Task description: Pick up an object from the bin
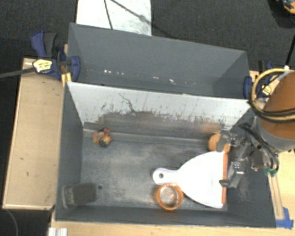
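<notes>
Camera view: bin (pixel 132 163) holds white scraper (pixel 201 181), orange ring (pixel 169 196), dark block (pixel 79 193); tool (pixel 232 168) over scraper's edge, its opening unclear.

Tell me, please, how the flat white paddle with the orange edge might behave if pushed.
The flat white paddle with the orange edge looks thin and rigid, so it would probably slide flat, not roll. Its wide blade might nudge the orange ring beside it.

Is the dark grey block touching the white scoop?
No, the dark grey block lies in the lower left corner, well apart from the white scoop.
</notes>
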You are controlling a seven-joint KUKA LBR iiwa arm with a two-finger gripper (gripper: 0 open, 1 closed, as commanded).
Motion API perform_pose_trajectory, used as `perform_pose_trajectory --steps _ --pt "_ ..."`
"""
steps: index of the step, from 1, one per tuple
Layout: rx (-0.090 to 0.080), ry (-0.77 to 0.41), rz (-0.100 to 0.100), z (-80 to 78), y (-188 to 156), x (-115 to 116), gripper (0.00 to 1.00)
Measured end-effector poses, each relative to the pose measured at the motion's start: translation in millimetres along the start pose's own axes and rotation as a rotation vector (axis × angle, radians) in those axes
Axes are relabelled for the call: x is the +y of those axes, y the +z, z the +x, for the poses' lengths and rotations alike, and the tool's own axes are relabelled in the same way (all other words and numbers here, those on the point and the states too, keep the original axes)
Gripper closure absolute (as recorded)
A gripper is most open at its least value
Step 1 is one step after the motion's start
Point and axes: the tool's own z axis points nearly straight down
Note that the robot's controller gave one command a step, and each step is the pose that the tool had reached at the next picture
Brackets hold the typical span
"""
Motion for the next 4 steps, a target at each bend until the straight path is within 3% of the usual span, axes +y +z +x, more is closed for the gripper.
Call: perform_pose_trajectory --steps 1,2,3,4 --pt "-0.009 -0.125 0.002 -9.5 23 2 0.00" --pt "0.003 -0.442 -0.002 -16.1 56 8 0.00" --pt "-0.002 -0.600 0.000 -29.2 69 10 0.00" --pt "0.000 -0.422 -0.001 -41.8 88 16 0.00"
